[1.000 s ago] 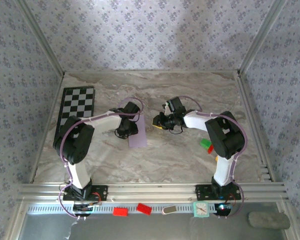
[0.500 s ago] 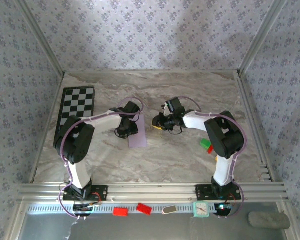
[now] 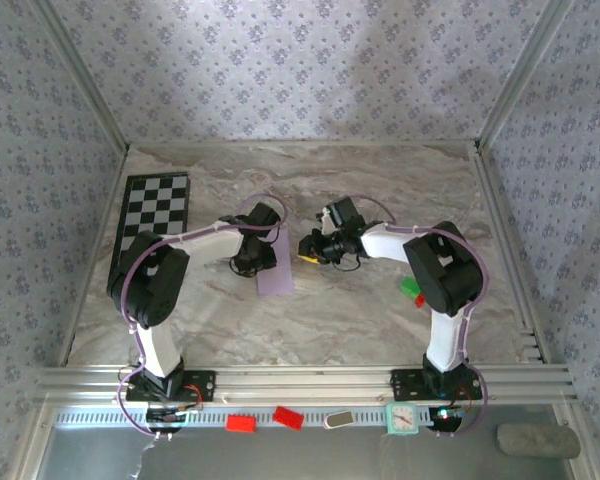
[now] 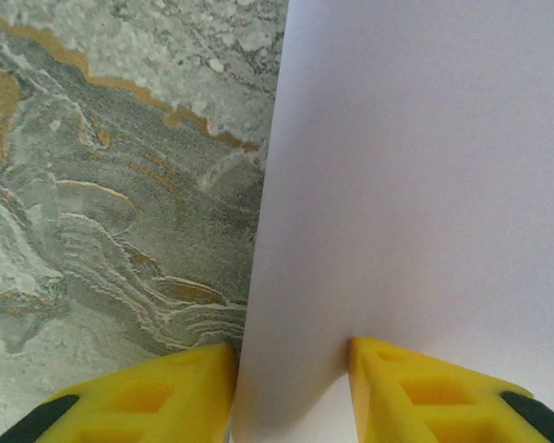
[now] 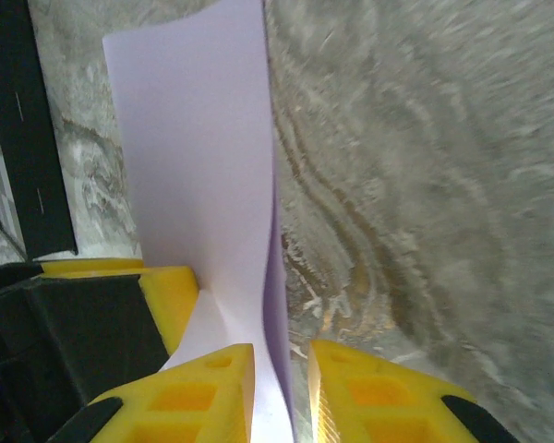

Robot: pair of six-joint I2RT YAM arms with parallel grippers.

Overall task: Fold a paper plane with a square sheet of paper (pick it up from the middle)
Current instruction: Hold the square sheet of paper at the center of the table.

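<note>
The square sheet of paper is pale lilac and lies under my left gripper near the middle of the marble table. In the left wrist view the sheet bows between the yellow fingers, and that gripper is part open over it. My right gripper reaches in from the right at the same height. Its wrist view shows the paper with its edge running between the two narrowly open jaws of the gripper. Bare marble shows between the paper and the right finger. A left-arm finger sits close by.
A black-and-white checkered board lies at the back left. Green and red blocks sit by the right arm. Red blocks and a small clock rest on the front rail. Patterned walls enclose the table.
My right gripper has slid left, closing in on the paper under the left gripper. The left arm and the sheet have stayed put.
</note>
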